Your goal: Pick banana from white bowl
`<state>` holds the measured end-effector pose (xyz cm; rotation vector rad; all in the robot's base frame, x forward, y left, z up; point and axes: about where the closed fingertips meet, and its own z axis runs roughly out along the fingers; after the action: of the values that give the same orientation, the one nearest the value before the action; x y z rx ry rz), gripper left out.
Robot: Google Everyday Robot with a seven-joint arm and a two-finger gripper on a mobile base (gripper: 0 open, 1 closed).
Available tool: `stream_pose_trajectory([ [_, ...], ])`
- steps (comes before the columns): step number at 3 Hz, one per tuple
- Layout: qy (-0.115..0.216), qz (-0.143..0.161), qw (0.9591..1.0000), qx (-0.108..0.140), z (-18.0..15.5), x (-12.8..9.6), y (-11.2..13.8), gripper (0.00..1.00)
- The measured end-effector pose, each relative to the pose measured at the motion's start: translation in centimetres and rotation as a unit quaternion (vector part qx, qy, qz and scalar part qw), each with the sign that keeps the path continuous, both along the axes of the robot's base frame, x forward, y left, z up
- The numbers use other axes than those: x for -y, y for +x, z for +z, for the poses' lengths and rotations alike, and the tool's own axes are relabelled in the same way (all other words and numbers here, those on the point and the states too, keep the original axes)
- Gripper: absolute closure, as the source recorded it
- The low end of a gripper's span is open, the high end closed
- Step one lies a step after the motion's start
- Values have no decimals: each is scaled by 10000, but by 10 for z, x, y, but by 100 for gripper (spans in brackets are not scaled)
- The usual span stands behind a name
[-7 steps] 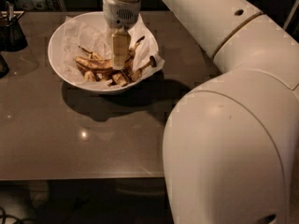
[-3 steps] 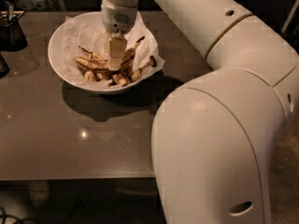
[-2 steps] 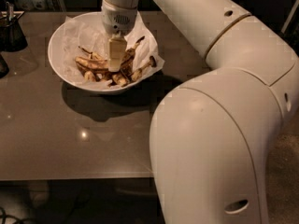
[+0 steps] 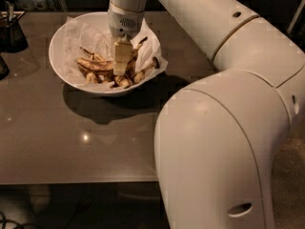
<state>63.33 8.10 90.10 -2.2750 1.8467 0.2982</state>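
The white bowl (image 4: 62, 73) stands on the dark table at the upper left, lined with crinkled white paper. Inside lie several overripe banana pieces. The banana (image 4: 94, 66), long, curved and dull yellow mottled brown, lies across the bowl's left middle. My gripper (image 4: 121, 68) points straight down into the bowl, its tip among the pieces just right of the banana's end. The arm's large white links fill the right side of the view and hide the table there.
A small dark container (image 4: 10, 28) stands at the table's far left edge, with another dark object (image 4: 2, 67) below it. The dark glossy table (image 4: 71, 147) stretches in front of the bowl to its front edge.
The gripper has stayed down in the bowl and barely moved. The arm's big links have shifted a little in the view.
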Motion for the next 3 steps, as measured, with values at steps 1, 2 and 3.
stream_pose_trajectory([
  [1,-79,-65,9999,19,-1,3,0,65],
  [2,-168,-115,9998,67,1,7,0,89],
  [3,-244,-145,9995,108,2,11,-2,100],
])
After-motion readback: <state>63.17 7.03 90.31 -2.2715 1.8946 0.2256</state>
